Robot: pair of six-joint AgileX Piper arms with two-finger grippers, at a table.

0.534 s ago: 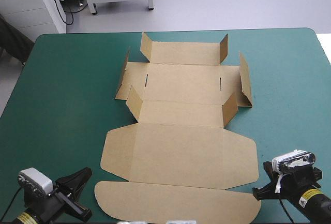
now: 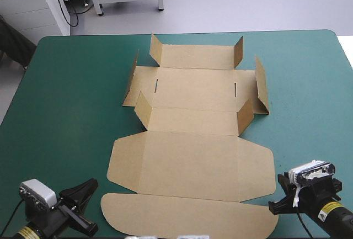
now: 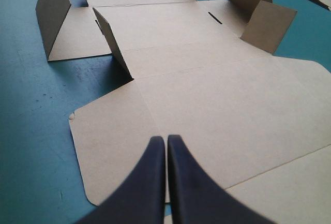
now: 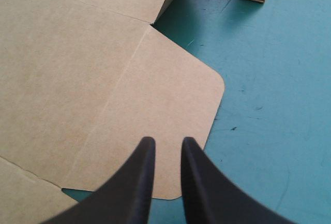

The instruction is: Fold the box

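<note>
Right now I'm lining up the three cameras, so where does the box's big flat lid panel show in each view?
High view: lid panel centred in the near half of the table.
Left wrist view: lid panel just ahead of the left end effector.
Right wrist view: lid panel off to one side of the right end effector.
Shared landmark: the lid's rounded right wing.

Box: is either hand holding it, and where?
Neither. The left hand is shut on nothing, beside the near-left flap of the box. The right hand, narrowly open, is over the near-right flap's corner with no board gripped.
</note>
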